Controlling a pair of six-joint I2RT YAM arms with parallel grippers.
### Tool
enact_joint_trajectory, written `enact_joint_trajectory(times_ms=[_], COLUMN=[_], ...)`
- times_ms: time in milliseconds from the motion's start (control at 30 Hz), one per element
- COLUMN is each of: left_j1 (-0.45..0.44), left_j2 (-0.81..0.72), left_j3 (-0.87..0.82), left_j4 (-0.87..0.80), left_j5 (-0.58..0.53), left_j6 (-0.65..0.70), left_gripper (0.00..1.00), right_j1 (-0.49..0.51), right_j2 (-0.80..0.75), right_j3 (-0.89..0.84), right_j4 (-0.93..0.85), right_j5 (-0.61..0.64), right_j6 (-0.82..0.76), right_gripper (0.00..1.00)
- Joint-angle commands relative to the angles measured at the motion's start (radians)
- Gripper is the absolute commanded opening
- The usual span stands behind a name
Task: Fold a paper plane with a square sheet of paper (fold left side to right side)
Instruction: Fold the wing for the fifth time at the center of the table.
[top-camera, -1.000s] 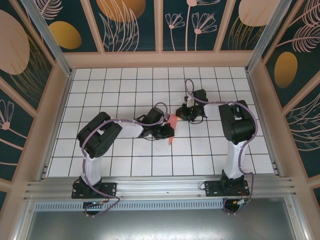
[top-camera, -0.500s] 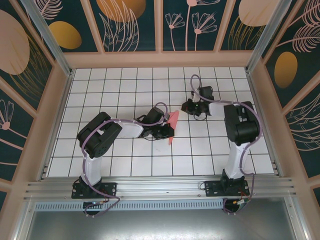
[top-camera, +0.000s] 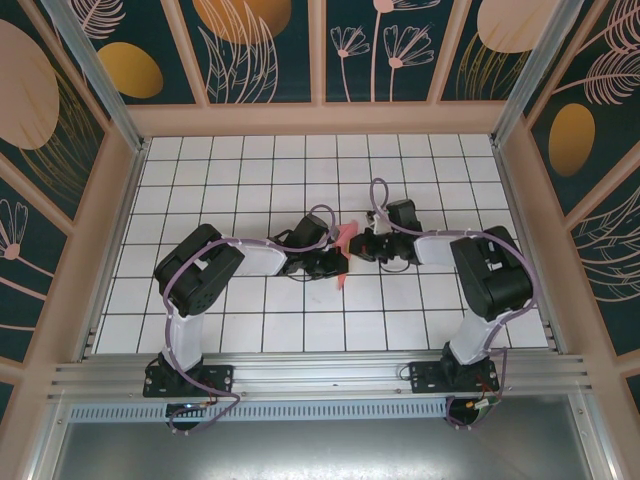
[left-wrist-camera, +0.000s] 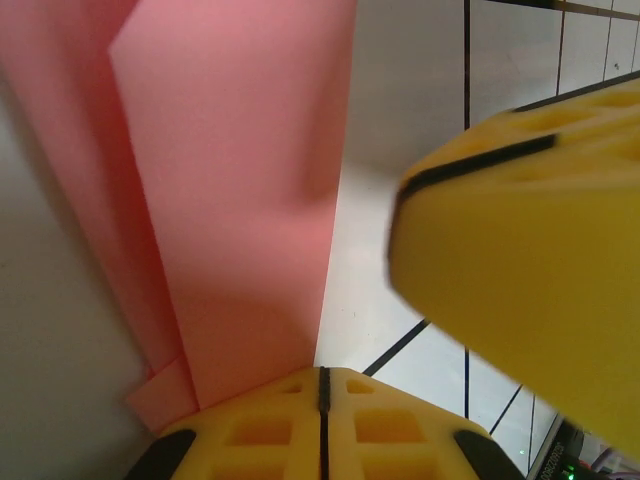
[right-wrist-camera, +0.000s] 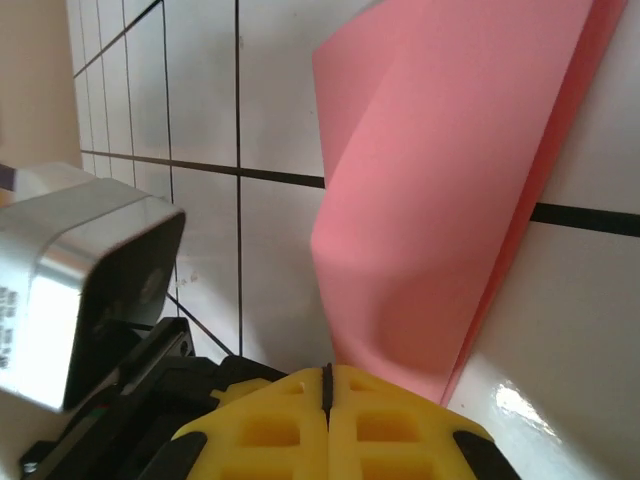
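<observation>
The pink-red sheet of paper (top-camera: 344, 238) lies mid-table, folded into a narrow strip of several layers, with one flap lifting off the tiles. In the left wrist view the paper (left-wrist-camera: 230, 200) runs down to my left gripper (left-wrist-camera: 322, 375). Its yellow jaws are shut, and their tips sit at the paper's lower edge with nothing visible in the seam. My right gripper (right-wrist-camera: 327, 372) is also shut, its tips against the near end of the raised flap (right-wrist-camera: 440, 200). In the top view the left gripper (top-camera: 335, 262) and the right gripper (top-camera: 362, 246) meet at the paper from either side.
The right gripper's yellow finger (left-wrist-camera: 530, 250) looms close in the left wrist view. The left arm's silver camera housing (right-wrist-camera: 80, 280) is close in the right wrist view. The white gridded table (top-camera: 250, 180) is enclosed on three sides by tall patterned panels in wooden frames (top-camera: 115, 230).
The right gripper pulled back a little to the right, away from the paper, then came back against its right side. The left gripper stayed put on the paper.
</observation>
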Motion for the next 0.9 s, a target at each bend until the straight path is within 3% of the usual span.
enact_joint_trajectory(times_ms=[0,367,867], left_j1=[-0.012,-0.013,-0.014], left_j2=[0.045,0.050,0.043], left_j3=[-0.029,-0.030,-0.030], left_j4=[-0.127,-0.130,-0.118], left_j5=[-0.070,-0.072,-0.068], left_j6=[0.019,0.018,0.018], left_gripper=[0.10,0.09,0.10], right_j1=[0.011,-0.001,-0.066], right_j2=[0.040,0.110,0.243], right_j3=[0.024,0.119,0.279], right_j4=[0.043,-0.066,-0.130], right_j5=[-0.024,0.097,0.147], right_j6=[0.020,-0.043,-0.101], right_gripper=[0.00,0.00,0.00])
